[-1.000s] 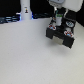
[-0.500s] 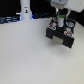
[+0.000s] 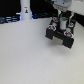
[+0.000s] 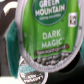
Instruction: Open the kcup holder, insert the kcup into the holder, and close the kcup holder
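The black kcup holder (image 3: pixel 61 35) sits on the white table at the exterior view's right. My white gripper (image 3: pixel 63 19) hangs right above it, shut on the kcup (image 3: pixel 63 21), a small white pod with a green top. In the wrist view the kcup (image 4: pixel 46 31) fills most of the picture; its green lid reads "Green Mountain Dark Magic". My teal fingers show at its sides. Dark parts of the holder (image 4: pixel 10 37) show past the lid's edge, and a second pod lid (image 4: pixel 31 73) lies in the holder below it.
A tall white post (image 3: pixel 25 8) stands at the back on the exterior view's left, beside dark equipment (image 3: pixel 9 19) along the rear edge. The white table (image 3: pixel 27 57) stretches toward the front.
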